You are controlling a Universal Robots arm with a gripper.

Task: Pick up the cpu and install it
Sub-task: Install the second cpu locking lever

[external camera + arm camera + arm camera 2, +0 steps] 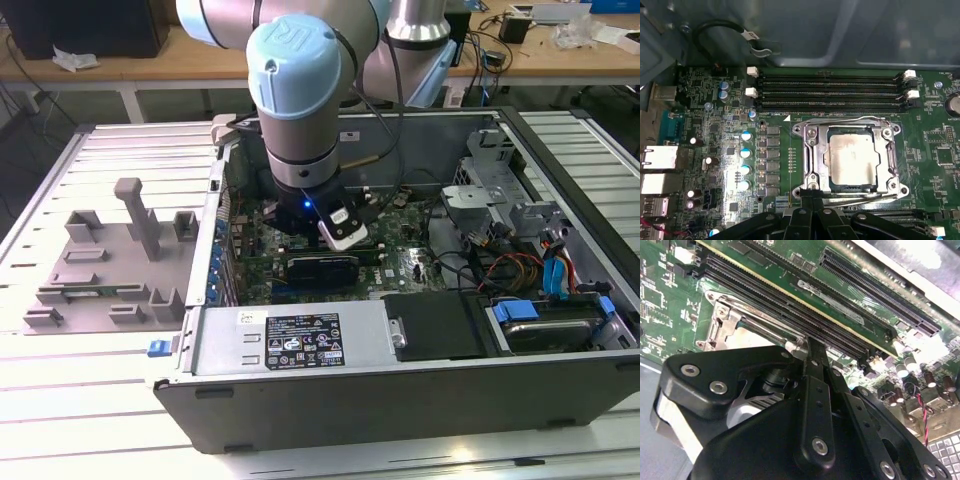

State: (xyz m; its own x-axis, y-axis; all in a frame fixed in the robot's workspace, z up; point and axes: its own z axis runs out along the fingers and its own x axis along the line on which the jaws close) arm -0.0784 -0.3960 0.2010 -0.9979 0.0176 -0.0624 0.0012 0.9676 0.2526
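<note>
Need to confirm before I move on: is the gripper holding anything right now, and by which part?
Nothing appears held. The cpu already sits in the socket on the motherboard, and the gripper hovers at the socket's edge, apparently closed and empty.

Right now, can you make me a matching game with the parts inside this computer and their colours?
Things:
1. cpu
2. motherboard
3. memory slots
4. clips at the slot ends

Colours:
A. white
B. green
C. silvery
D. black

Pairs: 1-C, 2-B, 3-D, 4-A. The cpu lies inside the metal socket frame, with the gripper at the frame's edge.
</note>
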